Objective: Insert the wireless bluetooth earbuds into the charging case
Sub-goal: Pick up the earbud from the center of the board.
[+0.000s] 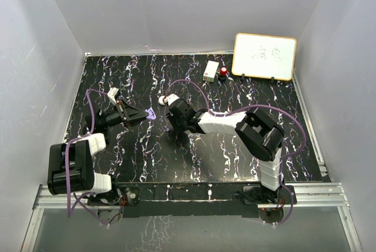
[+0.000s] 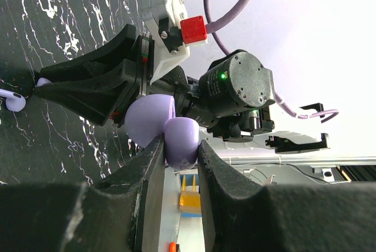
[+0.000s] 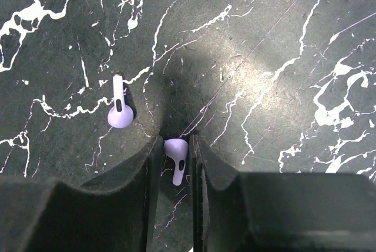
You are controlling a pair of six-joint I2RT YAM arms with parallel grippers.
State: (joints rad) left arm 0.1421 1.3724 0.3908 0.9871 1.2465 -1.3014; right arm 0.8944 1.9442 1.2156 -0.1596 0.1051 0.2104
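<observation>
Black marbled tabletop (image 1: 247,164), white walls (image 1: 176,11). My left gripper (image 2: 180,143) pinches open purple charging case (image 2: 150,120). Right gripper (image 3: 174,146) straddles earbud (image 3: 177,159) lying on tabletop, jaws narrow; I can't tell if gripping. Second earbud (image 3: 120,111) just beside it.

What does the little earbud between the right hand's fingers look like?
The earbud is pale lilac, plastic-looking, with a rounded head and short stem bearing a dark oval. It lies on the black marbled table, stem toward the camera, between the fingers of the right hand, close on both sides; whether they touch is unclear.
</observation>
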